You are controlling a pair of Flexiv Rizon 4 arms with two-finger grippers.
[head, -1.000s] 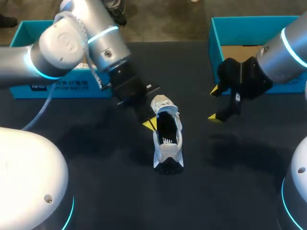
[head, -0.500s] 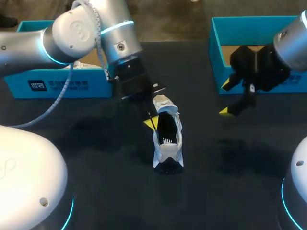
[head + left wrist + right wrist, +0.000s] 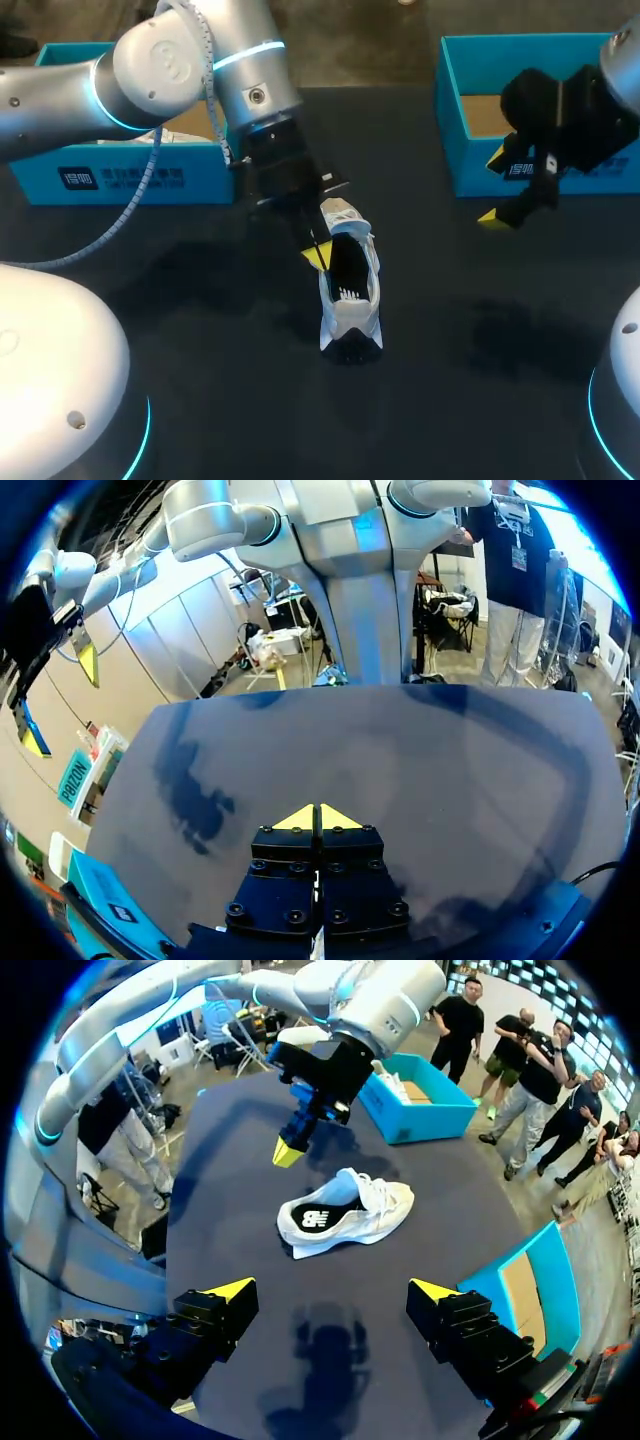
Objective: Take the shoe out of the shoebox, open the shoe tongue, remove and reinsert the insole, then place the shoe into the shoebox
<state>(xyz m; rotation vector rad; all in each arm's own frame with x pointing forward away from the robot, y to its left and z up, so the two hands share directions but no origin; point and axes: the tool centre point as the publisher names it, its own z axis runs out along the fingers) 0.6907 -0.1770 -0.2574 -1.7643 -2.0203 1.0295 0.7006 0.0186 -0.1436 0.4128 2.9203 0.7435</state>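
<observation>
While left tool (image 3: 318,818) sits clenched and right tool (image 3: 332,1288) gapes, the white shoe (image 3: 372,1205) shows its black insole (image 3: 320,1218).

The blue shoebox (image 3: 210,186) at the left of the table carries a dark label (image 3: 78,180) and a row of dark characters (image 3: 146,178) on its front wall, both too small to read. The black insole (image 3: 345,1200) in the shoe (image 3: 385,1205) shows a white logo (image 3: 315,1218), without readable words.
</observation>
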